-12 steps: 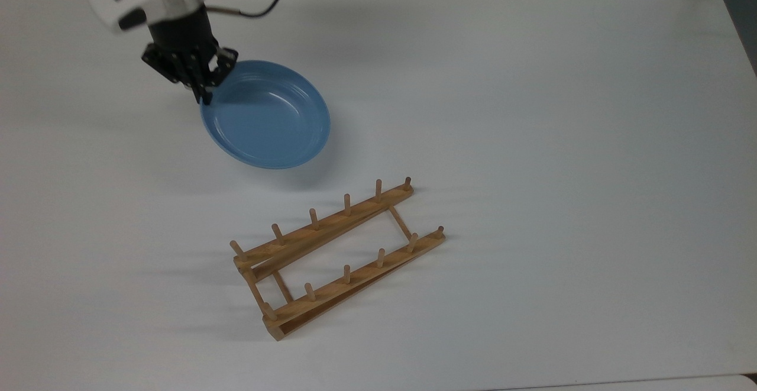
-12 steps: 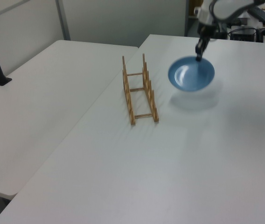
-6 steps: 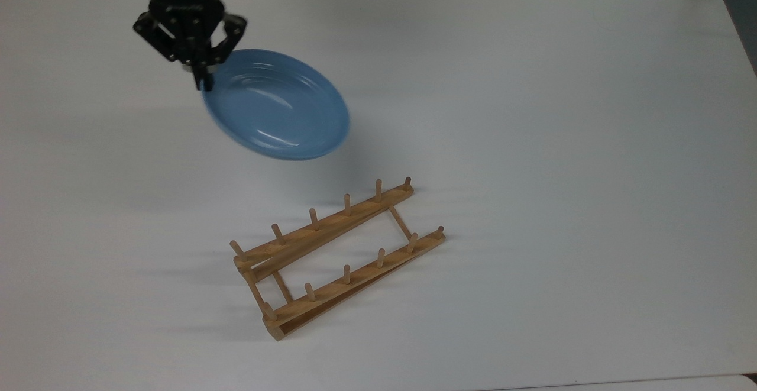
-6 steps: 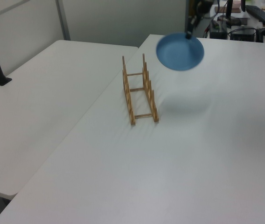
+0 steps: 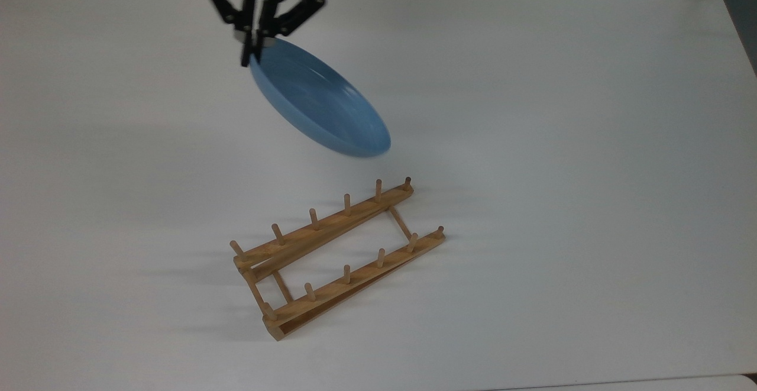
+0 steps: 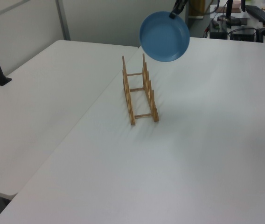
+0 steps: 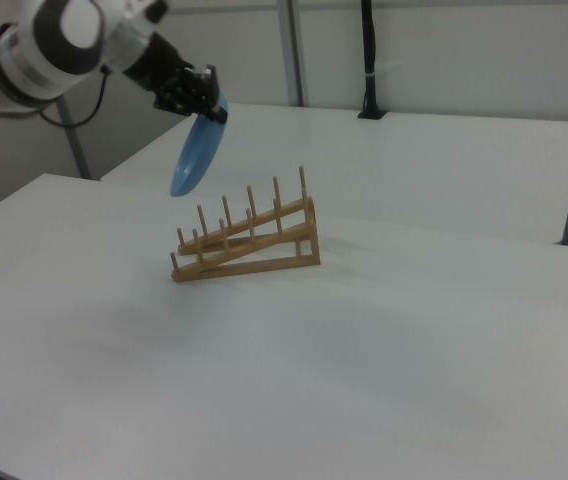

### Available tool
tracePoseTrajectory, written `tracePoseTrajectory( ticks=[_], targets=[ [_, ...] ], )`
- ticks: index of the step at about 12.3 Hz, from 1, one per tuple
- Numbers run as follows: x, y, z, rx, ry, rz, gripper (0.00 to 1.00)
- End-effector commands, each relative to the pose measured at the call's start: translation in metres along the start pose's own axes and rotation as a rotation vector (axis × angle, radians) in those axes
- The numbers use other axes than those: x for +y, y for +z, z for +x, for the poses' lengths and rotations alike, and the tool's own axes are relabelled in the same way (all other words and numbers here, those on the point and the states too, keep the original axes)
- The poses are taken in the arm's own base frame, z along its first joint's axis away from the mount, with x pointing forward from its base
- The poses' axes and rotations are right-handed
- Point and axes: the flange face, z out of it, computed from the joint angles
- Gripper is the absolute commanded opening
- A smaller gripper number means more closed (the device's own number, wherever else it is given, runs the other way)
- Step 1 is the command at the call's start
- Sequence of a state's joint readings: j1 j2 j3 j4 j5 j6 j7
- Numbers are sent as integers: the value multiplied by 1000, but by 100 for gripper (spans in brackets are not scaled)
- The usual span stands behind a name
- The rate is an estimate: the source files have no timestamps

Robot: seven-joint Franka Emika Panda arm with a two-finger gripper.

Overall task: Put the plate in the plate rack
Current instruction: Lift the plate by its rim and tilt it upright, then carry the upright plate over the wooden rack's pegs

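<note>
1. Plate: held aloft, steeply tilted, hanging below the gripper, whose fingers pinch its upper rim.
2. Plate rack: on the white table, apart from the plate; bare tabletop all round, slots vacant.
3. Plate finish: light blue, round, shallow, glossy, raised rim.

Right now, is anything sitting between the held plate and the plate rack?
Nothing visible does. The gripper holds the blue plate in the air by its rim, tilted, and only bare white table lies between it and the wooden plate rack.
</note>
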State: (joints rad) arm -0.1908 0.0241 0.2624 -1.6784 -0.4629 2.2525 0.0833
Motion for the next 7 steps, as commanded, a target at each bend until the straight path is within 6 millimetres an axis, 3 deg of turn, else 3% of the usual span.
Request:
tracePoseTrajectory(
  ticks=[1, 5, 7],
  targets=[
    [-65, 7, -1, 94, 10, -220, 0],
    [-123, 38, -3, 171, -24, -315, 0],
    [-139, 52, -5, 200, -32, -346, 0]
  ],
)
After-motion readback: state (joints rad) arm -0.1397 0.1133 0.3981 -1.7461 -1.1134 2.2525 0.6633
